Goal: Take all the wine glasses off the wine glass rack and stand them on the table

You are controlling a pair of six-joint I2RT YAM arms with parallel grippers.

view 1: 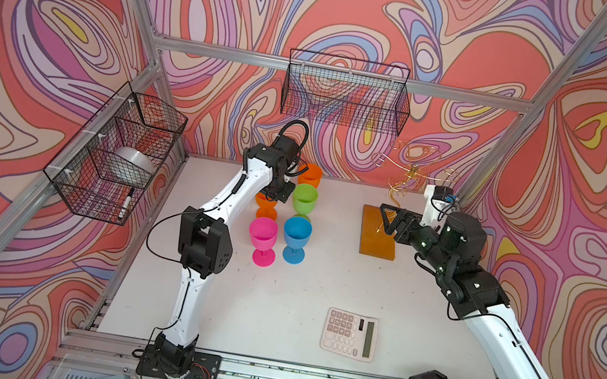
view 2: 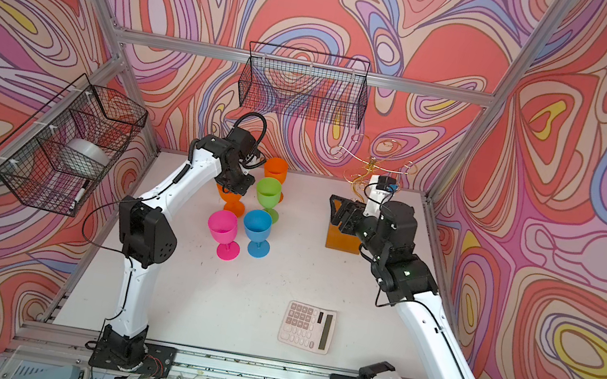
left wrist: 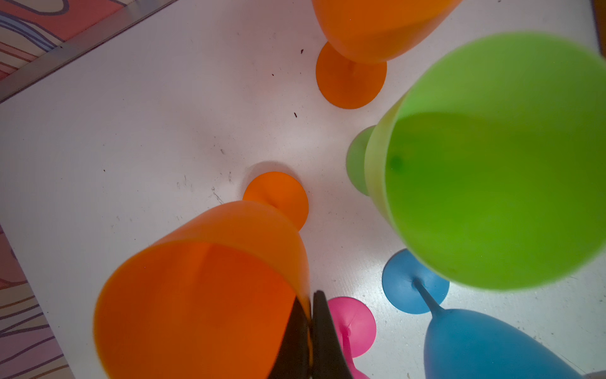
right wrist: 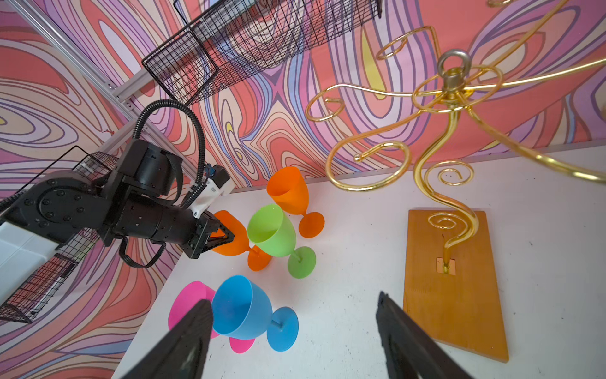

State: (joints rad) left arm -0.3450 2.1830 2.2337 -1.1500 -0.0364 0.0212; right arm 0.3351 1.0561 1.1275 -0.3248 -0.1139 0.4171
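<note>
The nearer orange wine glass (left wrist: pixel 203 295) is pinched at its rim by the left claw (left wrist: pixel 311 295), while the right claw (right wrist: pixel 293 298) is held wide open, empty, near the wine glass rack (right wrist: pixel 452 295)

Right gripper (right wrist: pixel 293 300) is hovering, jaws wide apart, over the table (right wrist: pixel 344 229), just beside the wine glass rack (right wrist: pixel 455 295). Left gripper (right wrist: pixel 228 235) is pinching an orange wine glass (right wrist: pixel 241 242) by its rim.

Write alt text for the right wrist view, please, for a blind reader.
The left gripper is shut on the rim of an orange glass among four other glasses on a white table. Beside them stands the gold wine glass rack, its visible arms bare; the right gripper is open.
</note>
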